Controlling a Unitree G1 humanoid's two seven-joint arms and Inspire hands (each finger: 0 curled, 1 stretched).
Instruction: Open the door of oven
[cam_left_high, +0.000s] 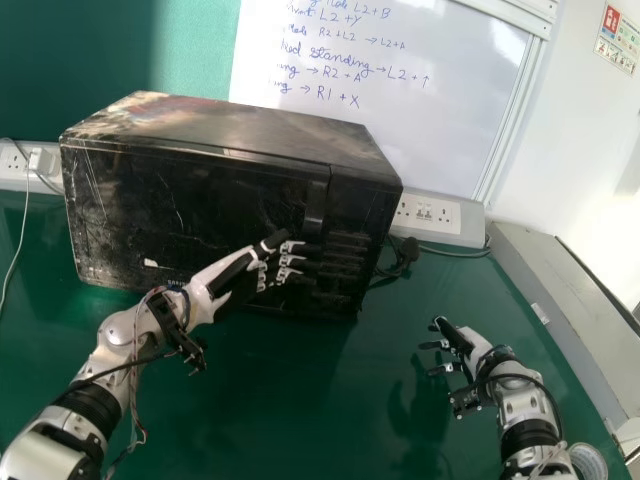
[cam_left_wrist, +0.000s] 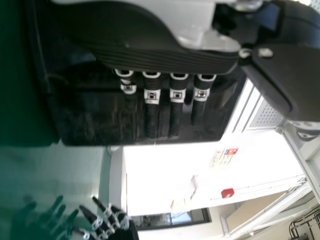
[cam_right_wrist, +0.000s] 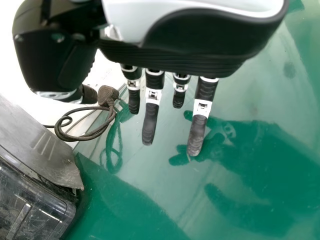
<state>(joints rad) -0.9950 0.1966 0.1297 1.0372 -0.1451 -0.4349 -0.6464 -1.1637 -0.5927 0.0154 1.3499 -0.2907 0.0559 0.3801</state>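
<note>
The oven (cam_left_high: 190, 225) stood closed on the tabletop (cam_left_high: 300, 400), head-view 11 o'clock. The left robot hand (cam_left_high: 234, 272), fingers straight, gripped nothing near the handle (cam_left_high: 316, 205); the right robot hand (cam_left_high: 476, 346), open and empty, was at 4 o'clock.

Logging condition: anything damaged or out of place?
Worn: black box-shaped oven has pale scratches and a whitish patch low on its front's left half, standing out against the dark finish; top scuffed, discoloured. Untidy: black rubbery cable looped loosely beside it.
</note>
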